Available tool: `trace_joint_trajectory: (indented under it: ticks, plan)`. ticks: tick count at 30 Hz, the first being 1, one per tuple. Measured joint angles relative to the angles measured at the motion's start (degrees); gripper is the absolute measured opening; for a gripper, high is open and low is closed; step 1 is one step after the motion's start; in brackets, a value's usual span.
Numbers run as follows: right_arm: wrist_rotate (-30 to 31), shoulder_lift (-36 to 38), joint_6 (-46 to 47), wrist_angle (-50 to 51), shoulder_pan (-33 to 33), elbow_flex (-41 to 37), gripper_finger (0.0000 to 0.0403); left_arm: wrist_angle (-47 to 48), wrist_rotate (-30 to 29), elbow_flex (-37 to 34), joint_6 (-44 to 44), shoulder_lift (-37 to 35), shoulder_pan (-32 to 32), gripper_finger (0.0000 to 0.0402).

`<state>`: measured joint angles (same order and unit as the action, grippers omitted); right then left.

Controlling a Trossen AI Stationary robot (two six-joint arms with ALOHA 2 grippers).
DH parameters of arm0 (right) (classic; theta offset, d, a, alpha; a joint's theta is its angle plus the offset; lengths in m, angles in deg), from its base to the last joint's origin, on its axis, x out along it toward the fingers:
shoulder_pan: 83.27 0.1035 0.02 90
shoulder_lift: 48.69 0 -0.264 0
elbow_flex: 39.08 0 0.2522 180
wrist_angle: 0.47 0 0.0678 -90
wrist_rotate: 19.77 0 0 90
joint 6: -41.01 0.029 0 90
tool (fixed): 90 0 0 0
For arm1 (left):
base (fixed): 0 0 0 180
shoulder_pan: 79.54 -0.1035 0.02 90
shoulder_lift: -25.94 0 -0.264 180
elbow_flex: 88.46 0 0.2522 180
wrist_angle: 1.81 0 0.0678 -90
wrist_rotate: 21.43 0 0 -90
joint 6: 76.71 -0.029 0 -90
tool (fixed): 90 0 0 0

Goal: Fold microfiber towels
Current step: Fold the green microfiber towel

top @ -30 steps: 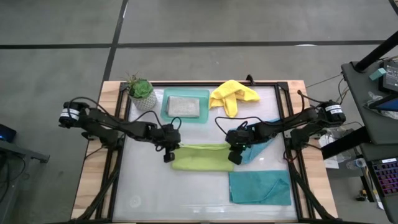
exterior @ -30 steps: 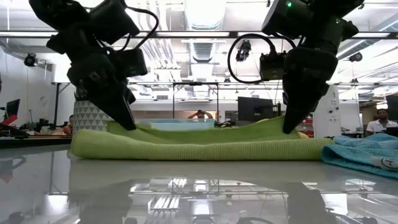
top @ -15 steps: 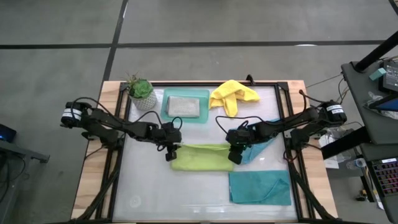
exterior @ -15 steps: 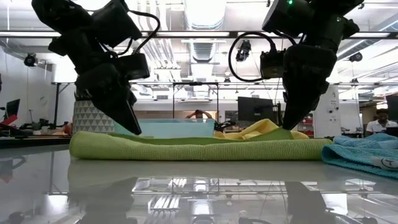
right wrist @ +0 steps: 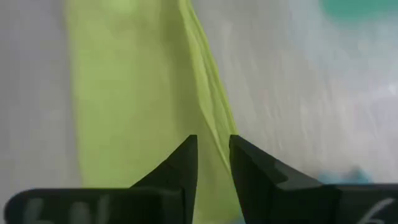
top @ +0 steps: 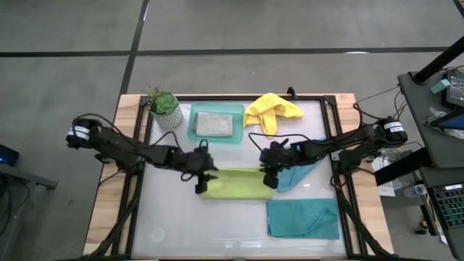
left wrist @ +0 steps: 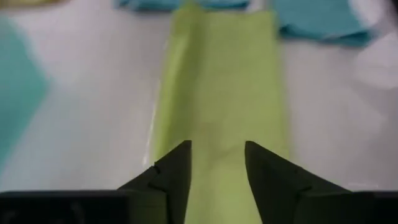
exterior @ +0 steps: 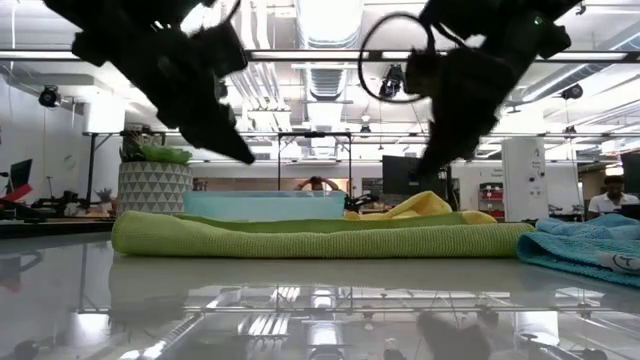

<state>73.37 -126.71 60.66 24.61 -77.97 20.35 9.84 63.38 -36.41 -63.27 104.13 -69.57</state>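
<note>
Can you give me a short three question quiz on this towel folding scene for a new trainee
1. True or false: the lime green towel lies folded into a long strip between the left gripper and the right gripper.
2. What sits in the mint-green tray at the back of the table?
A. the yellow towel
B. the grey towel
C. the potted plant
3. Fill in: in the low view both grippers hang ____ the lime green towel, holding nothing.

Key:
1. True.
2. B. The grey towel lies in the tray; the yellow towel lies crumpled beside it, and the potted plant stands on the tray's other side.
3. above.
</note>
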Motion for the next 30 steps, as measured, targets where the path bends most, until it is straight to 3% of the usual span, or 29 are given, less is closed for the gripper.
trace_joint_trajectory:
  ticks: [6, 14, 22, 30]
  plan:
    - [-0.5, 0.0, -2.9, -7.7, 0.4, 0.0, 0.0045, -3.8, 0.0, -0.5, 4.0, 3.9, 6.2, 0.007]
    - [-0.5, -0.1, -3.2, -15.6, 1.1, -3.2, 0.0016, -5.8, 1.7, -1.3, 11.7, 10.5, 7.2, 0.0007]
    - [-0.6, -2.1, -0.2, -30.3, 2.1, -9.6, 0.0009, -10.9, 6.1, -1.3, 12.2, 14.2, 6.7, 0.0003]
    - [-0.6, -13.7, 0.7, -34.3, 2.3, -7.1, 0.0009, -10.6, 8.0, -3.1, 13.4, 14.2, 6.6, 0.0003]
